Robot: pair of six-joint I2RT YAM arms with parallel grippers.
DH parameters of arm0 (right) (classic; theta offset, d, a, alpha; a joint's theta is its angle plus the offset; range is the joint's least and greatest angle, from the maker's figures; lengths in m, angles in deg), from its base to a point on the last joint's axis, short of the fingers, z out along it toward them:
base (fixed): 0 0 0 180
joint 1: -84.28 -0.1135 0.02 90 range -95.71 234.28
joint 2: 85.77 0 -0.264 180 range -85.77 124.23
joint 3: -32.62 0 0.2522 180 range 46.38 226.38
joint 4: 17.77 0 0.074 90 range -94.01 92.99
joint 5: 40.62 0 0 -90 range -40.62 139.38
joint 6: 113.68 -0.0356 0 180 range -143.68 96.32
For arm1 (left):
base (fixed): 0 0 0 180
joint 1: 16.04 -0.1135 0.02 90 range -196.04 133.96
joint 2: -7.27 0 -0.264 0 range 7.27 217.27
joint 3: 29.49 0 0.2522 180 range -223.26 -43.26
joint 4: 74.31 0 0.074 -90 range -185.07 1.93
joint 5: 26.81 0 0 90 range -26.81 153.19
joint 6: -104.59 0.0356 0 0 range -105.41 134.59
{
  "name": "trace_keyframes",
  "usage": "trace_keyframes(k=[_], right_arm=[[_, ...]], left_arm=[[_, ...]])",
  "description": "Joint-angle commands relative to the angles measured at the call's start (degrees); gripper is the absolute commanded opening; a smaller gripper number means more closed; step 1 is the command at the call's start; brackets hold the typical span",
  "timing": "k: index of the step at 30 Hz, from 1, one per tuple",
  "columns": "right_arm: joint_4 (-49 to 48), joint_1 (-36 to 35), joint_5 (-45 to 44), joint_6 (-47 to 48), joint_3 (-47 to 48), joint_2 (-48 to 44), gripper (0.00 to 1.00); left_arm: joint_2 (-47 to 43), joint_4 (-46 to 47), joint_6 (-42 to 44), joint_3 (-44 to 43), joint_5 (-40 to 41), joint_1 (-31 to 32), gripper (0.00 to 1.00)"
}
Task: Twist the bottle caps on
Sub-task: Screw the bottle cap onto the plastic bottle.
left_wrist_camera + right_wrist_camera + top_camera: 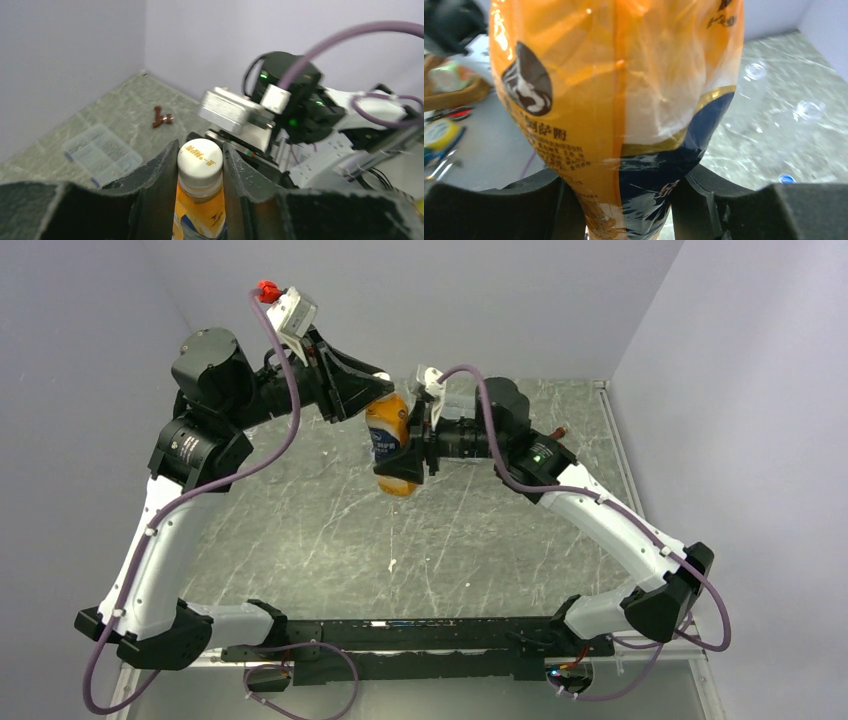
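Note:
An orange bottle with a dark blue label band hangs in the air over the far middle of the table, held by both grippers. My left gripper is shut on its white cap, which sits on the neck, one finger on each side. The orange bottle body shows below the cap. My right gripper is shut on the bottle's lower body, its jaws pressing the label from both sides. One small blue cap lies on the table beyond the bottle.
Two small clear bottles stand on the marbled table. A flat clear plastic box and a small brown object lie near the far wall. Grey walls close in the table at the back and sides.

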Motion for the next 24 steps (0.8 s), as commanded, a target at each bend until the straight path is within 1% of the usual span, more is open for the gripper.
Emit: trace_keyframes(k=[1,4,11,16,21,24], right_arm=[[-16.27,3.53,23.46,-8.19,-0.64,-4.73,0.0],[-19.28,4.29,30.08,-10.73,-0.52,-5.09,0.0],[-20.51,4.29,38.05,-12.97,0.98,-4.82,0.0],[-22.1,4.26,41.26,-14.34,1.0,-5.01,0.0],[-20.52,4.16,42.89,-12.48,1.46,-5.09,0.0],[-21.05,3.96,44.88,-12.64,1.65,-4.66,0.0]], left_arm=[[-1.23,5.49,-1.93,1.08,-15.17,0.32,0.08],[-0.78,8.08,-3.99,1.06,-21.53,0.32,0.07],[-0.21,15.06,-9.09,1.92,-32.25,0.32,0.07],[0.39,20.61,-13.8,3.0,-37.47,0.32,0.08],[0.73,30.74,-21.06,5.45,-41.36,0.32,0.09],[1.09,33.76,-23.67,6.06,-43.2,0.32,0.09]])
